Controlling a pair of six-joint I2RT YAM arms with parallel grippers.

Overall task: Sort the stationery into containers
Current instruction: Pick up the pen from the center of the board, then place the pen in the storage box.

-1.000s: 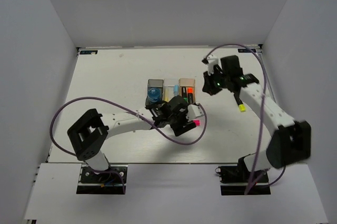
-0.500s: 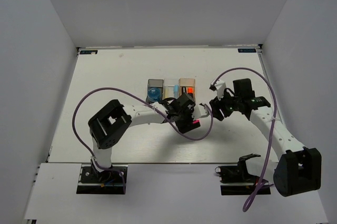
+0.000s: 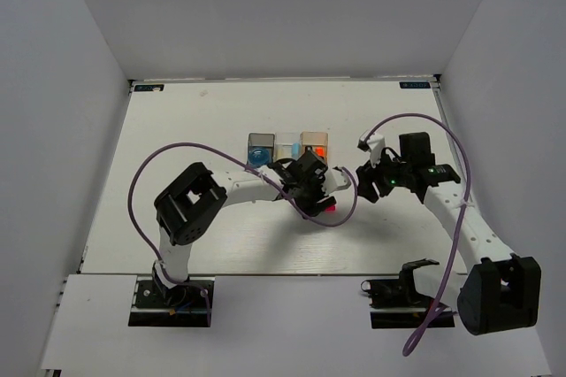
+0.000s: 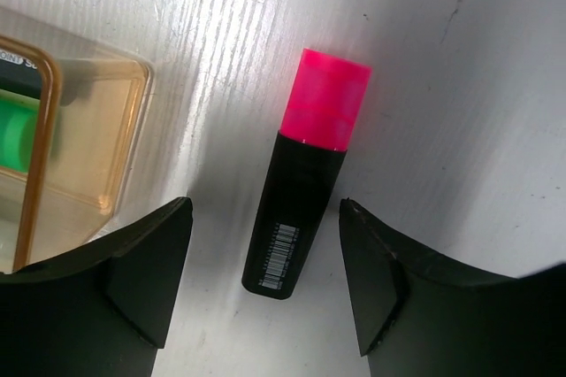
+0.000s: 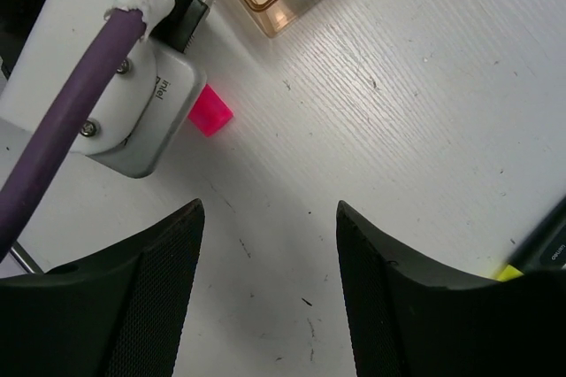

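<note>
A black highlighter with a pink cap (image 4: 305,191) lies flat on the white table. My left gripper (image 4: 263,218) is open and straddles its black body, with both fingers clear of it. From above, the pink cap (image 3: 329,206) pokes out beside the left gripper (image 3: 311,197). The smoky grey (image 3: 260,141), clear (image 3: 287,141) and tan (image 3: 314,138) containers stand in a row just behind. A blue roll (image 3: 256,158) sits in the grey one. My right gripper (image 5: 268,209) is open over bare table, empty, to the right of the pink cap (image 5: 210,111).
The tan bin (image 4: 88,156) lies close to the left finger and holds a green-ended item (image 4: 18,134). A yellow-tipped highlighter (image 5: 517,266) lies at the right edge of the right wrist view. The left wrist's camera housing and purple cable (image 5: 106,50) are near the right gripper.
My right arm moved towards the front of the table and its jaws opened. The left gripper came down over the pink highlighter.
</note>
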